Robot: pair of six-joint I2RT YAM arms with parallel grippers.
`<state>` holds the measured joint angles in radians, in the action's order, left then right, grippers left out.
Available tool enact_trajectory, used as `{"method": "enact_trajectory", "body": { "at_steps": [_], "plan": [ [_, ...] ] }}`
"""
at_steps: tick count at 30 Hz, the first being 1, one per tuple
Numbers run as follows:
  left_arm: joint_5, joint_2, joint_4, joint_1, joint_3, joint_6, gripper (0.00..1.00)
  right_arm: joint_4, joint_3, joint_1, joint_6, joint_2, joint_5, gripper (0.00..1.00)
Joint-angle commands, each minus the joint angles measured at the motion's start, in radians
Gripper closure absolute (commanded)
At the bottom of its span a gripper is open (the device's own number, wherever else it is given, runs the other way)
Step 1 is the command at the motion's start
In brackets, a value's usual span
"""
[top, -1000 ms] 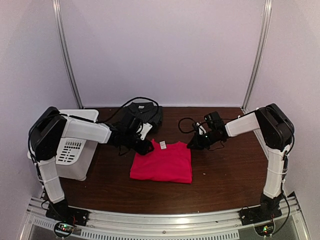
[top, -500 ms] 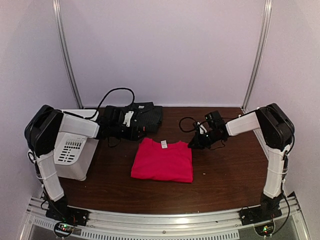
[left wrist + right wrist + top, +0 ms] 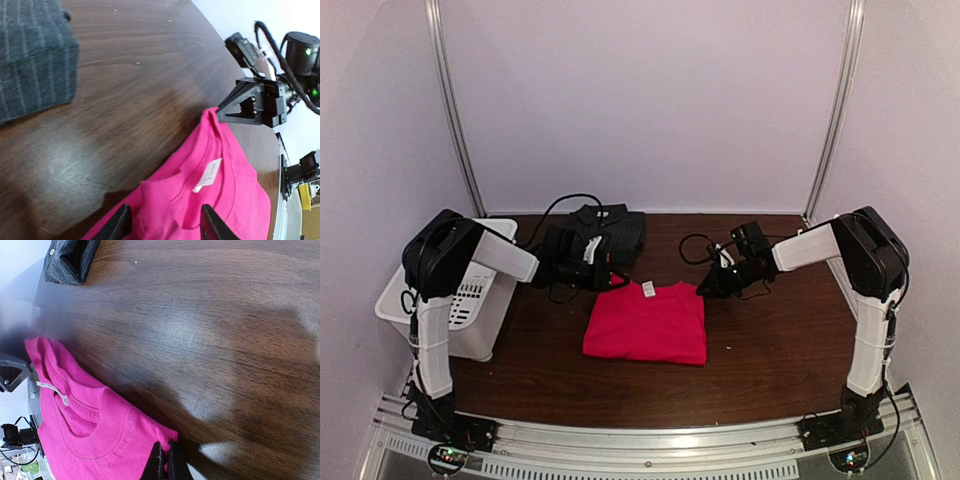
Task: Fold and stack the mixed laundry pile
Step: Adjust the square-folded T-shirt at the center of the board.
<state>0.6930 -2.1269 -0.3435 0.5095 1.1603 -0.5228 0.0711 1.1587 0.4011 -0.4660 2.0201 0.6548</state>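
The red T-shirt (image 3: 645, 322) lies folded flat in the middle of the table, collar and white tag toward the back. The dark pinstriped shirt (image 3: 610, 225) sits folded behind it, to the left. My left gripper (image 3: 610, 279) hovers at the T-shirt's far left corner. In the left wrist view, the left gripper (image 3: 165, 227) is open, its two fingers straddling the red T-shirt (image 3: 225, 190) near the collar. My right gripper (image 3: 706, 288) is at the far right corner. The right wrist view shows the right gripper (image 3: 165, 462) shut on that corner of the red T-shirt (image 3: 90, 440).
A white slotted bin (image 3: 460, 300) stands at the table's left edge under the left arm. Black cables loop over the table behind both grippers. The dark shirt (image 3: 30, 60) also shows in the left wrist view's upper left and the dark shirt (image 3: 70, 257) in the right wrist view's top left.
My left gripper pulled back over the dark shirt, then came forward again to the red T-shirt's far left corner. The right gripper kept its pinch and barely moved.
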Motion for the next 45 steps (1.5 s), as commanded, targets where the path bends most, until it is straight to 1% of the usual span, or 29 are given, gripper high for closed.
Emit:
{"method": "enact_trajectory", "body": {
  "at_steps": [1,9,12,15,19,26,29,32,34,36,38,42,45],
  "plan": [
    [0.037,0.107,-0.022,0.059,0.013,0.056,0.56,0.001,0.001,-0.017,0.015,0.023,-0.022,1.00],
    [-0.030,0.180,0.168,0.145,0.033,0.230,0.66,0.013,0.015,-0.018,0.019,0.027,-0.024,1.00],
    [-0.044,0.192,0.223,0.170,0.030,0.281,0.69,0.020,0.019,-0.020,0.022,0.024,-0.027,1.00],
    [-0.044,0.184,0.277,0.182,0.046,0.321,0.69,0.022,0.024,-0.021,0.024,0.029,-0.024,1.00],
    [-0.097,0.157,0.396,0.207,0.101,0.388,0.69,0.030,0.032,-0.022,0.031,0.029,-0.017,1.00],
    [-0.187,0.078,0.425,0.236,0.103,0.431,0.69,0.053,0.046,-0.024,0.044,0.006,-0.027,0.99],
    [-0.202,0.050,0.433,0.236,0.107,0.440,0.69,0.058,0.050,-0.026,0.047,0.009,-0.028,0.99],
    [-0.260,0.032,0.479,0.253,0.117,0.478,0.69,0.060,0.051,-0.027,0.048,0.012,-0.027,0.99],
    [-0.299,0.037,0.508,0.276,0.108,0.511,0.67,0.059,0.052,-0.027,0.049,0.013,-0.029,1.00],
    [-0.313,0.061,0.505,0.298,0.084,0.550,0.63,0.060,0.054,-0.027,0.052,0.018,-0.029,1.00],
    [-0.289,0.099,0.491,0.303,0.057,0.559,0.59,0.063,0.056,-0.028,0.054,0.020,-0.032,1.00],
    [-0.225,0.209,0.486,0.303,0.034,0.580,0.58,0.065,0.057,-0.030,0.057,0.023,-0.031,1.00],
    [-0.228,0.301,0.469,0.294,0.016,0.559,0.59,0.064,0.058,-0.030,0.058,0.022,-0.029,1.00]
  ]
}}
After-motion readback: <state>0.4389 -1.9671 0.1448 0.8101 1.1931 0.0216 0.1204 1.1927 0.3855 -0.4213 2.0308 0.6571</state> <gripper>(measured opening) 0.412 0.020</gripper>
